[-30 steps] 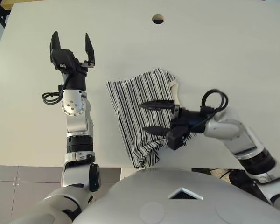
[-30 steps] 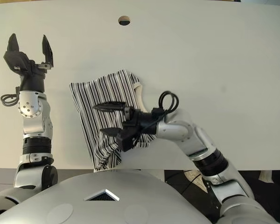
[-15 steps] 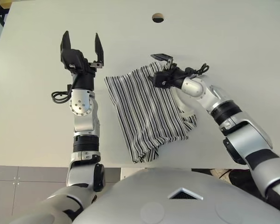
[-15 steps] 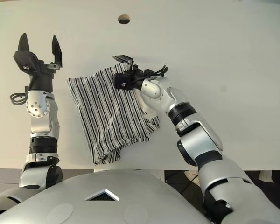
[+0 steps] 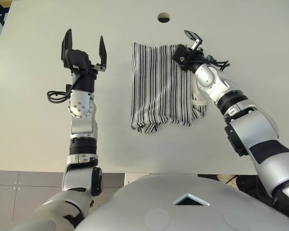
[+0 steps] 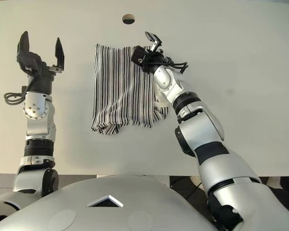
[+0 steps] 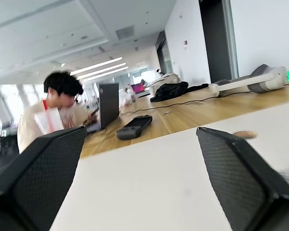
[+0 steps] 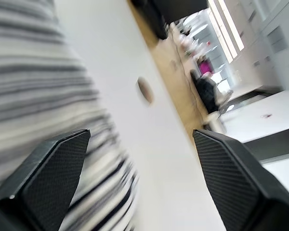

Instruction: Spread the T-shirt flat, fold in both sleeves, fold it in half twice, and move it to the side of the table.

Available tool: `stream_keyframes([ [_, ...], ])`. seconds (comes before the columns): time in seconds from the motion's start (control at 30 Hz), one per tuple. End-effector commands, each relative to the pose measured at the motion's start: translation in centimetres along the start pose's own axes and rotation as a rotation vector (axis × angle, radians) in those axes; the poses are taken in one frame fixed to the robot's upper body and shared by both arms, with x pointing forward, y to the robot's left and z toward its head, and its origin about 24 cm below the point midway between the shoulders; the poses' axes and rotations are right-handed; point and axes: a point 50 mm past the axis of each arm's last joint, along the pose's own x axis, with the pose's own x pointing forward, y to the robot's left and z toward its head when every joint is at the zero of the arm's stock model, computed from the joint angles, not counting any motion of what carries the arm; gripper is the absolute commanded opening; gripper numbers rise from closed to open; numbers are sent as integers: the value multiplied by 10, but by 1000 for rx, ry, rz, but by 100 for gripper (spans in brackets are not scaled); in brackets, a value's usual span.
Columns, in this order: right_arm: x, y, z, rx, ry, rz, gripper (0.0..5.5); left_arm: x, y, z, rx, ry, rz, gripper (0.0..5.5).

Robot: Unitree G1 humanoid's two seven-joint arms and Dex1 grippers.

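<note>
striped t-shirt (image 5: 156, 86) on white table (image 5: 260, 29)

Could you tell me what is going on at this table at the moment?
A humanoid robot is working on a striped T-shirt lying on the white table. Its right end effector is open at the shirt's far right corner. The left end effector is also open and hovers over bare table to the shirt's left, apart from it. The shirt is roughly rectangular but bunched along its near edge, so the folding looks unfinished.

Open-plan office, long wooden desk (image 7: 197, 111), laptop (image 7: 109, 103), ceiling strip lights (image 7: 97, 65), white table (image 7: 154, 187)
</note>
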Motion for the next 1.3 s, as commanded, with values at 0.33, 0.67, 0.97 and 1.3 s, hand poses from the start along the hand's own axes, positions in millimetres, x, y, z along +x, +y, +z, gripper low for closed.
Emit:
stream_keyframes([
  [0.33,-202,-42,-40,-346,-17,493,395,-109,7,12,645,29,-1007,424],
  [0.67,-200,12,-35,-431,-94,882,395,-131,-21,2,562,60,-1308,424],
  [0.97,-196,21,-18,-458,-202,951,395,-125,-41,0,527,-12,-1414,424],
  [1.3,-174,31,-23,-431,-213,912,395,-111,-46,-14,527,-18,-1436,395],
])
